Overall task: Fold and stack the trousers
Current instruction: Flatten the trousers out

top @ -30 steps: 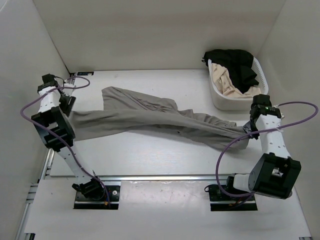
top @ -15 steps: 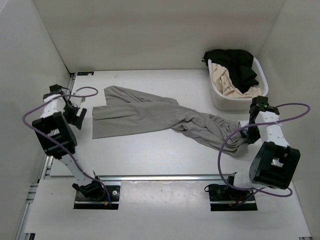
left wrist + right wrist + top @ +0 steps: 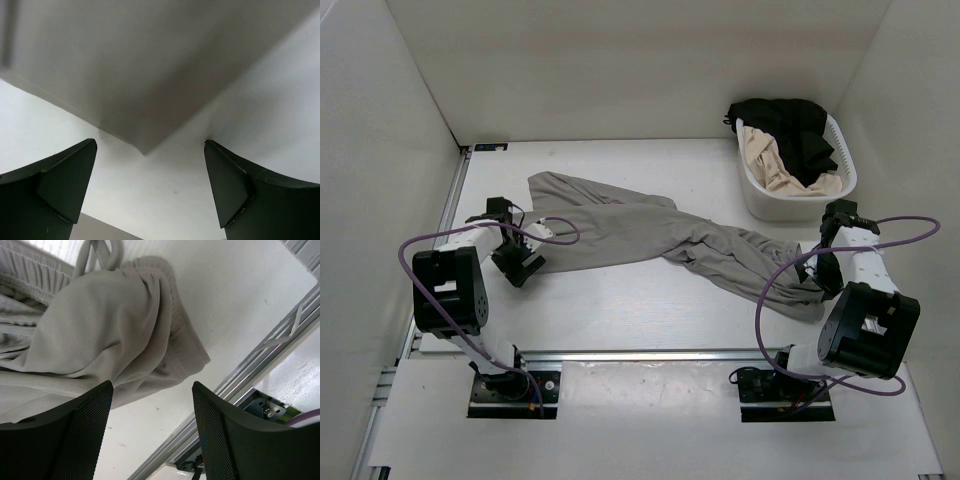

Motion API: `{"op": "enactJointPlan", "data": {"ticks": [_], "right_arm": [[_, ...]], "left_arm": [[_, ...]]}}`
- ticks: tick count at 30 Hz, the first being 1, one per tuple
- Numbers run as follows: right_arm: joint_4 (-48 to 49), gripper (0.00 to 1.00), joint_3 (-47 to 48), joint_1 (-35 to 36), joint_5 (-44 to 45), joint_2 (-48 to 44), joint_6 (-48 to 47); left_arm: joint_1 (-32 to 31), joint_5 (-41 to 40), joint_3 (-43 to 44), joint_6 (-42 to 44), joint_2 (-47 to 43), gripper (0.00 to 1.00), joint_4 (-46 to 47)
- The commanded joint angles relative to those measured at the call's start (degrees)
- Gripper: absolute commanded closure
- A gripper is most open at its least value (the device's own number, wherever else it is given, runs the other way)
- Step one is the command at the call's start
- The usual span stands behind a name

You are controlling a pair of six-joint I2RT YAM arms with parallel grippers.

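Note:
The grey trousers (image 3: 650,240) lie flat and wrinkled across the table, legs to the left, bunched waist to the right. My left gripper (image 3: 516,264) is at their left end, low over the table. In the left wrist view it (image 3: 150,167) is open, with a blurred grey corner of the trousers (image 3: 130,100) just beyond the fingertips and nothing between them. My right gripper (image 3: 823,272) is at the waist end. In the right wrist view it (image 3: 151,395) is open over bare table, with the bunched waistband and drawstring (image 3: 115,325) just ahead, not held.
A white basket (image 3: 756,196) stands at the back right with a beige garment (image 3: 772,160) and a black garment (image 3: 800,130) in it. The metal rail at the table's front edge (image 3: 250,370) runs close by the right gripper. White walls enclose the table.
The trousers were stretched between both grippers and now lie slack on the table. Both grippers opened and let go. The left arm swung in from the far left to the leg end.

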Motion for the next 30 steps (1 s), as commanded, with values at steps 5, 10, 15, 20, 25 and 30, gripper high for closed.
{"op": "enactJointPlan", "data": {"ticks": [5, 10, 15, 20, 25, 30], "right_arm": [[-0.78, 0.29, -1.16, -2.28, -0.68, -1.32, 0.22], [0.44, 0.27, -1.69, -5.01, -0.68, -1.32, -0.39], [2.38, 0.27, -3.27, -6.42, -1.29, -1.32, -1.44], [3.7, 0.26, -5.2, -9.84, -3.58, -1.32, -1.97], [5.71, 0.26, -5.2, -11.34, -4.28, -2.46, -1.97], [8.89, 0.3, -5.2, -11.34, -4.81, -0.72, -2.68]], "left_arm": [[-5.23, -1.18, -2.77, 2.04, 2.14, 0.0, 10.69], [-6.55, -1.18, -5.41, 2.05, 3.1, 0.0, 14.12], [-6.55, -1.18, -2.08, -1.46, 8.63, 0.79, 11.93], [-6.55, -3.38, -1.37, -2.53, 12.33, 0.86, 10.61], [-3.32, -1.28, 1.17, -6.83, 10.05, 0.86, 7.97], [3.2, 0.4, 8.91, -9.65, 9.35, 0.86, 2.96]]}}
